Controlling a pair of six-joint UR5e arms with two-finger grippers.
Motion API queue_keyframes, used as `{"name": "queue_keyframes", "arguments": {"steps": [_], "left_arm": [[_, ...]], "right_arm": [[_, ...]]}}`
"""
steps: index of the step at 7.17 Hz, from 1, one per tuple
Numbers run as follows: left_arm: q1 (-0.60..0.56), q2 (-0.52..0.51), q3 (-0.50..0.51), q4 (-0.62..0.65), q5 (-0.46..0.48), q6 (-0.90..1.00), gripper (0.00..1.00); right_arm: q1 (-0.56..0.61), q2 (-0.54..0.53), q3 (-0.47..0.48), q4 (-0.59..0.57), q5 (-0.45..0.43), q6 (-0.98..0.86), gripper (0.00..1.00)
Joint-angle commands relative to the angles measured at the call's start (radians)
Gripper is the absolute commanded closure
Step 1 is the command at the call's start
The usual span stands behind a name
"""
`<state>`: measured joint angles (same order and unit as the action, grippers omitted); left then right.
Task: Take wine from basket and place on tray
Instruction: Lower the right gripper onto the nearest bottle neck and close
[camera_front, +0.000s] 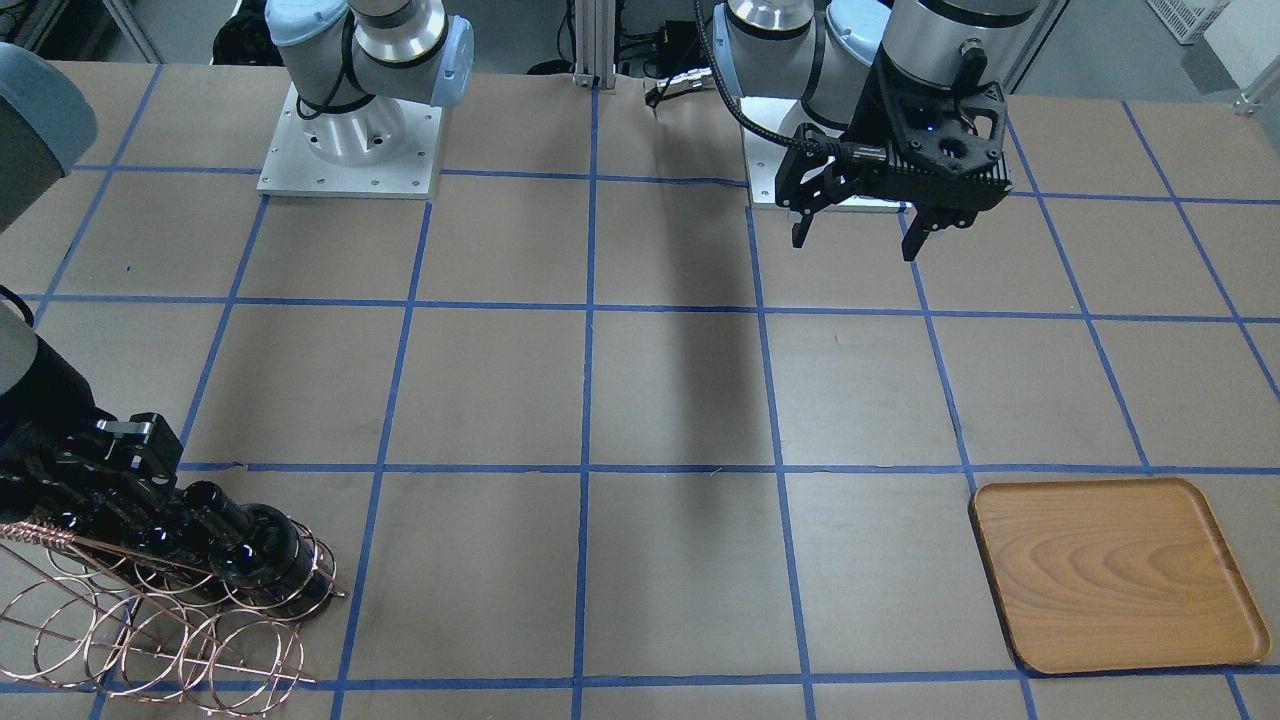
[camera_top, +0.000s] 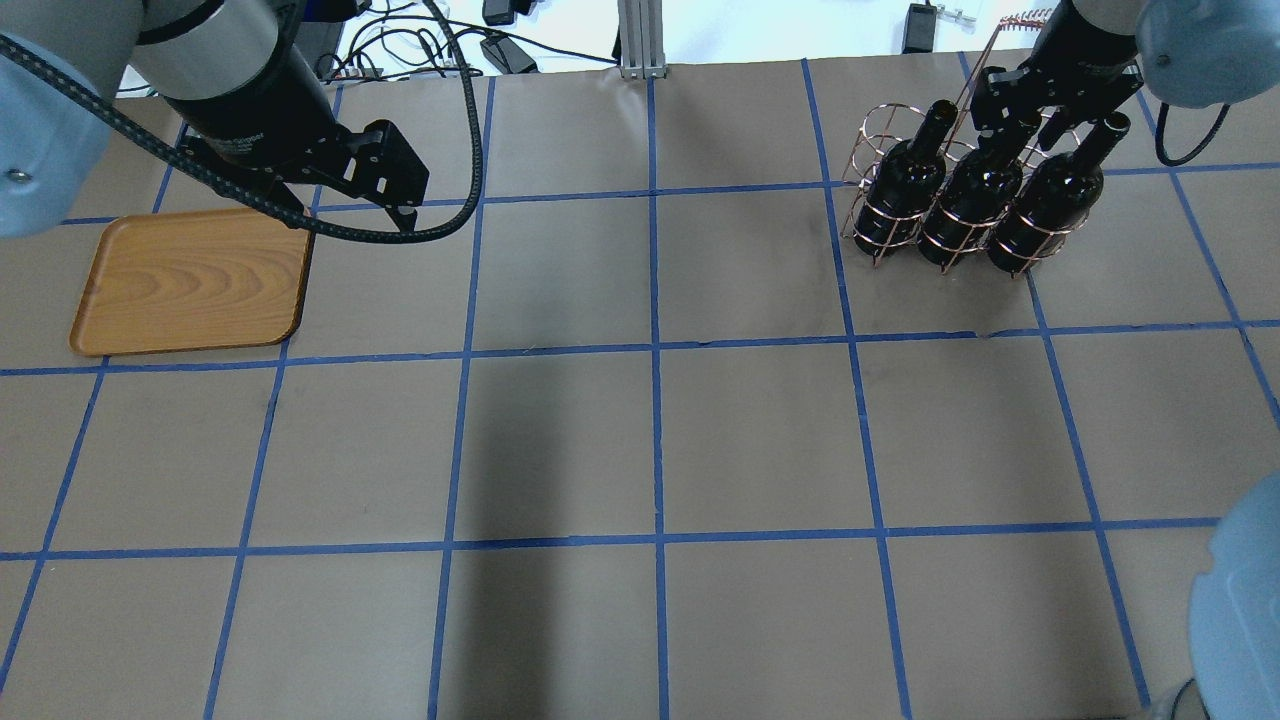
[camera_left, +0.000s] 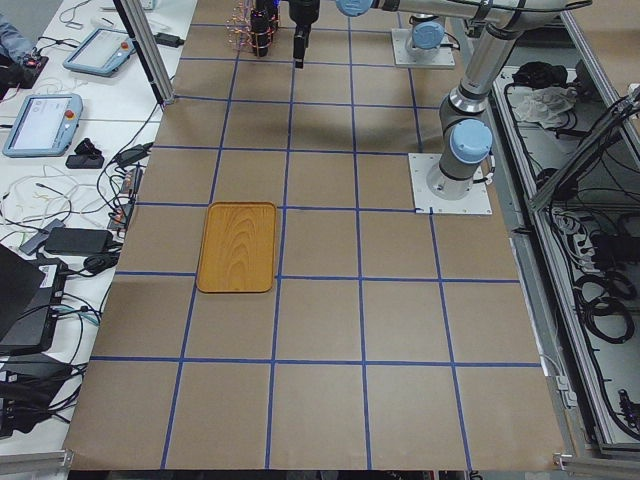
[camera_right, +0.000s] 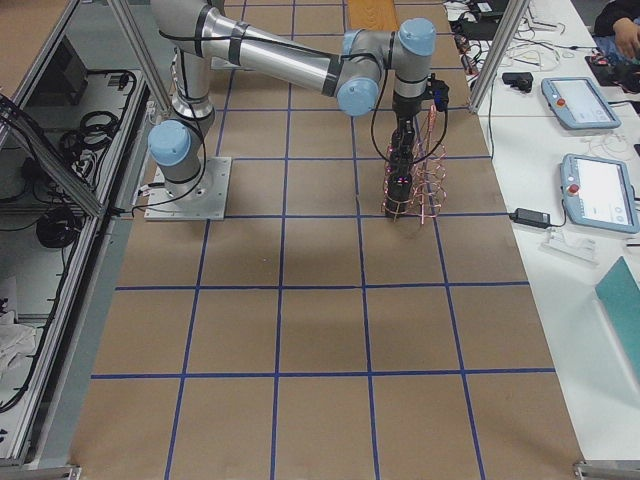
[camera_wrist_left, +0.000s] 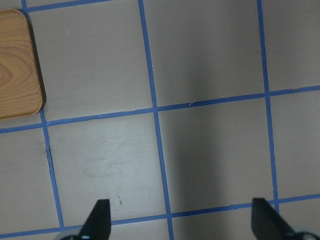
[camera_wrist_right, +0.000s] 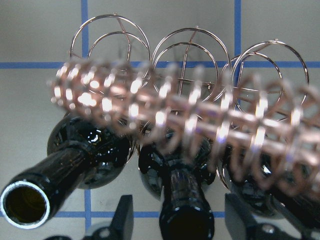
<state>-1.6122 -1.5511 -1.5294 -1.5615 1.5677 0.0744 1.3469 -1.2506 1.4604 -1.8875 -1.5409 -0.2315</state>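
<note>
Wine (camera_top: 975, 195): middle of three dark bottles, upright in basket (camera_top: 872, 128) at the tabletop's (camera_top: 650, 440) far right corner in the overhead view; tray (camera_top: 190, 285) well apart. Right claw (camera_wrist_right: 179, 217): spread, astride the middle neck, seemingly not touching; advised: close squarely on the neck, lift straight, clearing the twisted handle (camera_wrist_right: 175, 115). Left claw (camera_wrist_left: 180, 220): spread, empty, near tray. Labels: none on bottles; no legible writing.

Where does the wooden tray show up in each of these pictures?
Front-facing: tray lower right.
Overhead: tray upper left.
Exterior left: tray left of centre.
Exterior right: tray at top edge, cut off.
Left wrist: tray top-left corner.
Right wrist: not in it.
Shared landmark: blue tape grid.
</note>
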Motion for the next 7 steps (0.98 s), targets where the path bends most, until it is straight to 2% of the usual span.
{"name": "queue_keyframes", "arguments": {"steps": [1,2,3,5,7], "left_arm": [[0.0,0.0,0.0,0.0,0.0,0.001,0.0],[0.0,0.002,0.0,-0.002,0.0,0.001,0.0],[0.0,0.0,0.0,0.0,0.0,0.001,0.0],[0.0,0.002,0.0,0.0,0.0,0.001,0.0],[0.0,0.002,0.0,0.0,0.0,0.004,0.0]], "right_arm": [[0.0,0.005,0.0,-0.015,0.001,0.001,0.37],[0.0,0.005,0.003,-0.015,0.002,0.001,0.44],[0.0,0.005,0.002,-0.013,0.002,0.001,0.67],[0.0,0.003,0.0,-0.013,0.001,-0.008,1.0],[0.0,-0.004,-0.002,-0.009,0.001,-0.011,1.0]]}}
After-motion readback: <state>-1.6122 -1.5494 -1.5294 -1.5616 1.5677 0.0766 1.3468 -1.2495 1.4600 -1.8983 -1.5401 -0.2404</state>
